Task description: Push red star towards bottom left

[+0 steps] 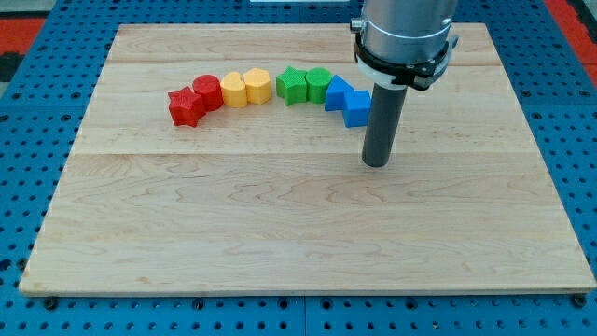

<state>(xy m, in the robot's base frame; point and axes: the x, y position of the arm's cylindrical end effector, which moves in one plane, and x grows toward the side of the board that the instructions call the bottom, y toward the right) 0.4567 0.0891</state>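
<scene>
The red star lies on the wooden board at the left end of an arched row of blocks. Touching it on its right is a red round block. My tip stands on the board far to the right of the red star, just below and right of the blue blocks. The rod rises from the tip to the arm's grey housing at the view's top.
The row runs rightward: two yellow blocks, a green star, a green block, then two blue blocks. A blue pegboard surrounds the board.
</scene>
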